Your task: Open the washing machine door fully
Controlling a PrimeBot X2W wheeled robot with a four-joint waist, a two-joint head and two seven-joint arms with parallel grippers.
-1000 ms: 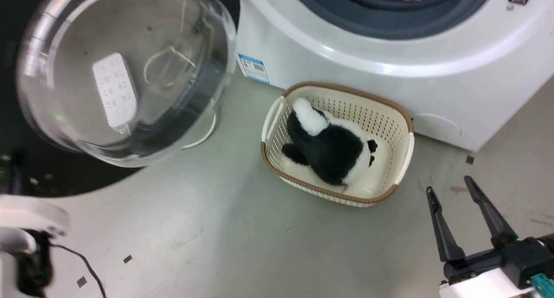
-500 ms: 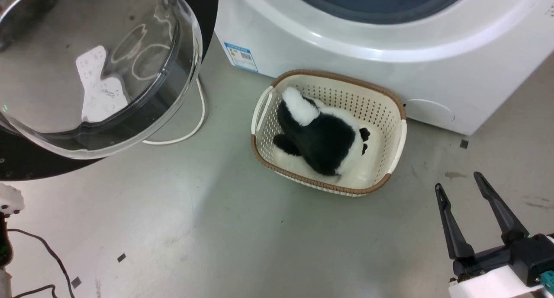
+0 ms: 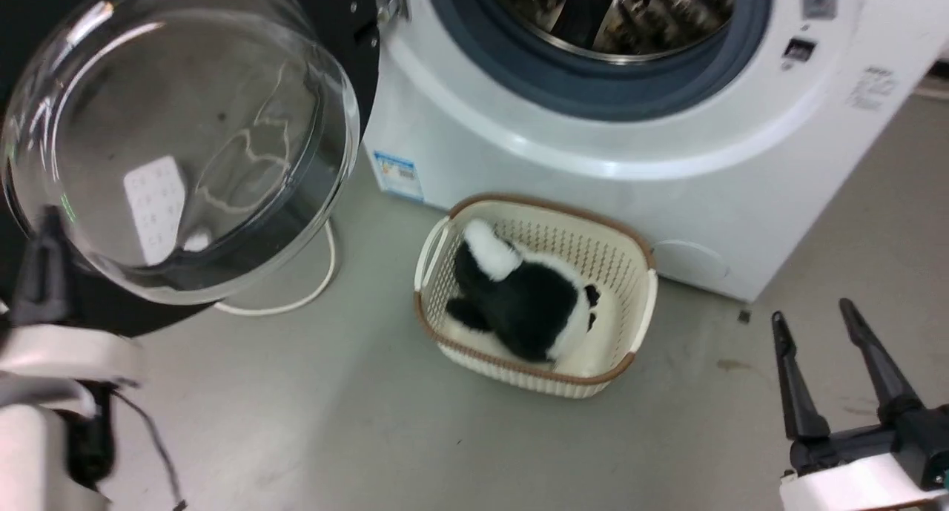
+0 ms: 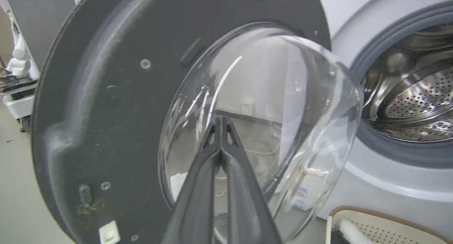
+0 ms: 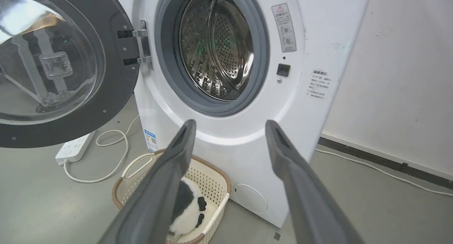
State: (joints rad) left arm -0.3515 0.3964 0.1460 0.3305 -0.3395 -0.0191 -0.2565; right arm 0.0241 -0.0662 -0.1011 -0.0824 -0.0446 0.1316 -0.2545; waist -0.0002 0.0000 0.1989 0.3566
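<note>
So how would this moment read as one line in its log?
washing machine door: wide open | left hand: shut, at the glass | right hand: open, empty

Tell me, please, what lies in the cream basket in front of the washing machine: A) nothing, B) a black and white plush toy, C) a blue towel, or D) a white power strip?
B: a black and white plush toy lies inside the basket on the floor by the washing machine.

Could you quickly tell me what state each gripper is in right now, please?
Left gripper: closed, holding nothing.
Right gripper: open, holding nothing.
</note>
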